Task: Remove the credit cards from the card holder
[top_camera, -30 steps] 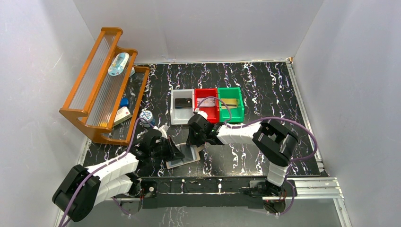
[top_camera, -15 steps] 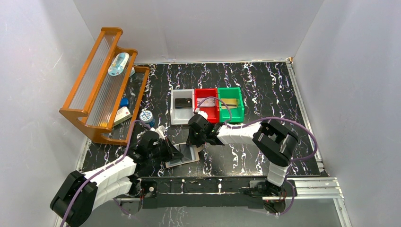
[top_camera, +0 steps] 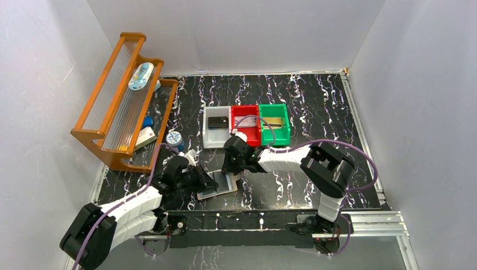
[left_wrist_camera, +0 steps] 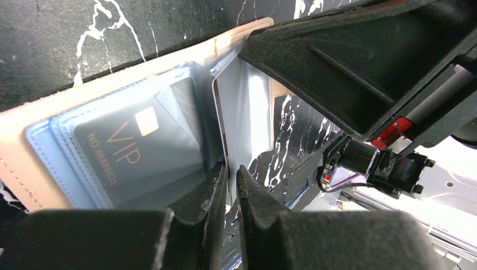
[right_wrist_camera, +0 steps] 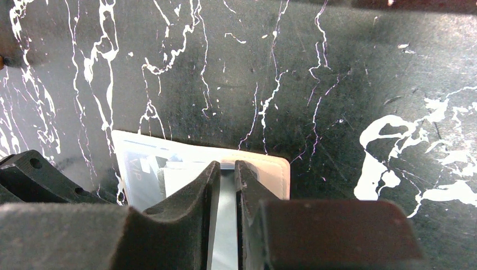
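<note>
Right end effector [right_wrist_camera: 226, 166] pinches a leaf of the card holder [right_wrist_camera: 274, 175]; left end effector [left_wrist_camera: 229, 172], barely parted, adjoins it.

The left gripper [left_wrist_camera: 232, 170] hides the VIP card's [left_wrist_camera: 129, 152] corner and the card holder's [left_wrist_camera: 21, 169] edge beneath its jaws; whether they pinch the upright flap [left_wrist_camera: 242, 112] is unclear.

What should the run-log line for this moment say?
card holder: open | VIP card: not yet out | right claw: clamps card holder flap | left claw: by VIP card's corner, grip unclear
</note>
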